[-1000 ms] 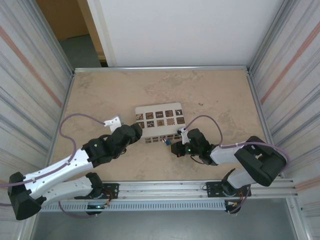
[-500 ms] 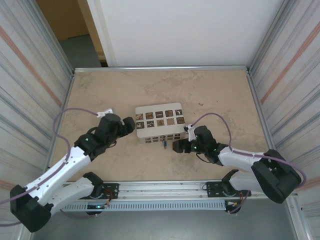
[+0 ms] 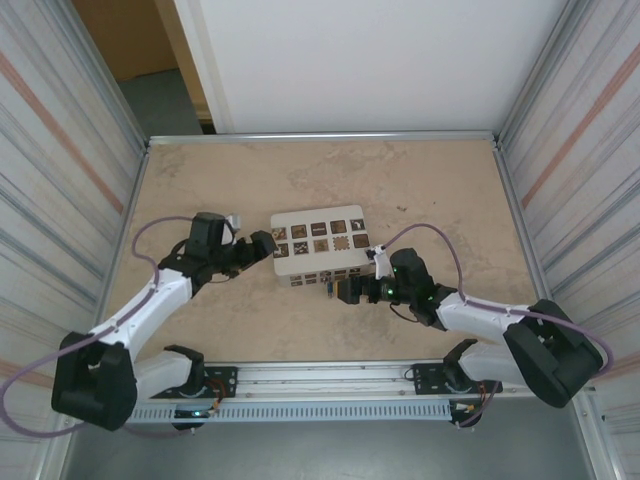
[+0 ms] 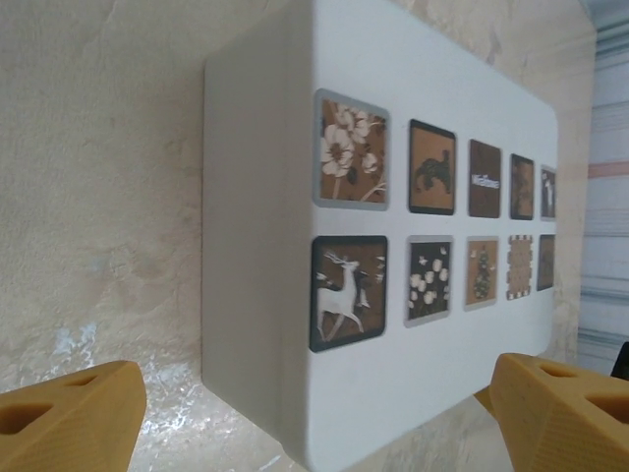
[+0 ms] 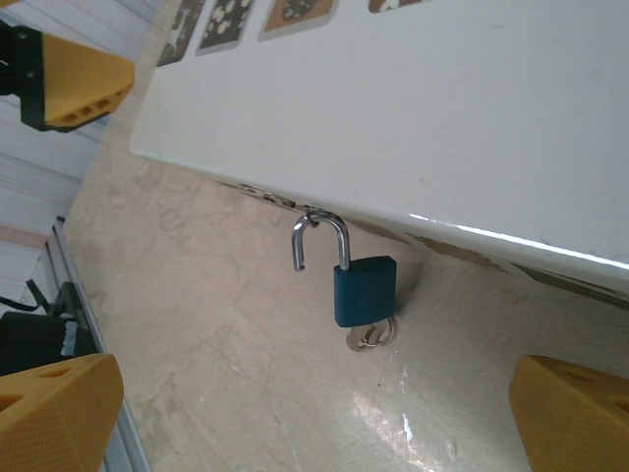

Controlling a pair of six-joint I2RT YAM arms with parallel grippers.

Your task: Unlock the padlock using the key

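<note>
The blue padlock (image 5: 364,290) hangs from a hasp at the lower edge of the white box (image 5: 413,108). Its grey shackle (image 5: 316,239) has sprung open, one end free of the body. The silvery key (image 5: 370,336) sticks out of the padlock's underside with its ring. My right gripper (image 5: 314,418) is open, its yellow fingers (image 5: 57,413) spread wide a short way back from the padlock and touching nothing. In the top view the padlock (image 3: 329,288) sits just left of the right gripper (image 3: 343,290). My left gripper (image 3: 267,246) is open at the box's left end.
The white box (image 3: 318,245) with square brown pictures lies mid-table; its left end wall (image 4: 256,246) faces my left gripper (image 4: 314,418). Metal rails and striped walls border the table (image 3: 420,190). Purple cables loop above both arms.
My right gripper has opened and let go of the key, which stays in the padlock. My left arm has lowered its hand a little and its gripper has opened wider.
</note>
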